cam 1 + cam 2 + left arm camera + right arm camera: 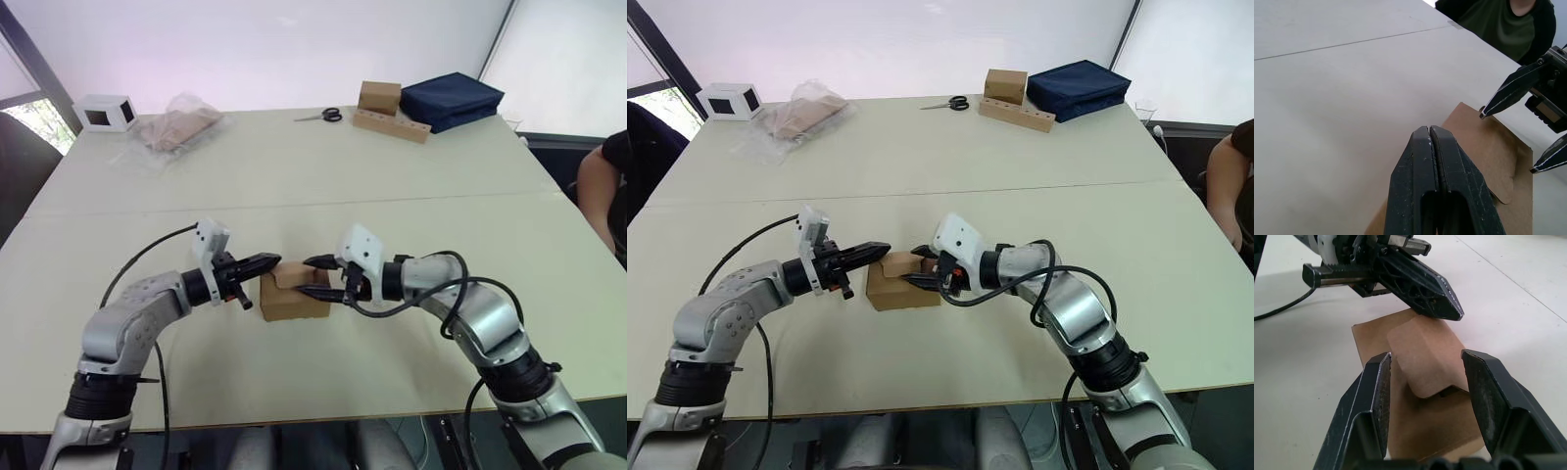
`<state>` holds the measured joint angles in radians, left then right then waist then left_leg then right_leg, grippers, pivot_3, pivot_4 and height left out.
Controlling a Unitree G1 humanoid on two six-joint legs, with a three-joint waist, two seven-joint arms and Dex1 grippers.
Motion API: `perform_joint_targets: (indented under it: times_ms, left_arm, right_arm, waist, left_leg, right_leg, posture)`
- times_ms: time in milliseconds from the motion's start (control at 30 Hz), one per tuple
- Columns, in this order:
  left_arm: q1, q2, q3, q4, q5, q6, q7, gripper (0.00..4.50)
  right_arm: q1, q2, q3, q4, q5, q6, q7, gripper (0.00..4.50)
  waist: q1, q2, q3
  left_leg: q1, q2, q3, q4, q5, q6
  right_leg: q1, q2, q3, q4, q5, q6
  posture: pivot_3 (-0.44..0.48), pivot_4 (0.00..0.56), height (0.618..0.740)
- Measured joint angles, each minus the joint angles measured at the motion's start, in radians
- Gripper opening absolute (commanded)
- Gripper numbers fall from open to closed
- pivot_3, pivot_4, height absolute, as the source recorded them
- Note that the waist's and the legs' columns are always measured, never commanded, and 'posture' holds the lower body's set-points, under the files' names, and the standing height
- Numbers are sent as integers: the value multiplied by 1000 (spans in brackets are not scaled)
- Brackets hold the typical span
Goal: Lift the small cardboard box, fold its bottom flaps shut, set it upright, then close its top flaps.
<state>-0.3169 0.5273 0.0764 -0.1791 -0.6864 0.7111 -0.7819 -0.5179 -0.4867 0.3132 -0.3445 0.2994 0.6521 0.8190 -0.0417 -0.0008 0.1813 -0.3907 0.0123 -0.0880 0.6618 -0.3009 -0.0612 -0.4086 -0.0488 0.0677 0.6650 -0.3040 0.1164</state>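
The small cardboard box (290, 299) rests on the white table (294, 186) between my two arms, with one rounded top flap (1425, 360) folded over the top, not quite shut. My left gripper (277, 260) is shut, empty, with its tip just over the box's left top edge. My right gripper (304, 277) comes in from the right and is open, one finger on each side of the flap without pinching it. In the left wrist view the closed left fingertips (1429, 131) point over the box top (1488, 152) toward the open right gripper (1507, 143).
Along the far edge are a white box with a black window (104, 113), a clear plastic bag (176, 125), scissors (321, 116), a brown box on a long cardboard strip (387, 108) and a navy bag (451, 98). A person (602, 186) sits at the right.
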Motion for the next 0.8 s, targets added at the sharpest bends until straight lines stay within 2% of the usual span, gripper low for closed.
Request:
perform_joint_targets:
  times_ms: [800]
  left_arm:
    - [4, -1, -5, -20, 8, 5, 10, 0]
  right_arm:
    - [-25, 38, 37, 100, -135, -116, -39, 2319]
  waist:
    - [1, 0, 0]
  left_leg:
    - [0, 0, 0, 0, 0, -1]
  right_leg:
    - [0, 0, 0, 0, 0, 0]
  posture:
    - [0, 150, 740]
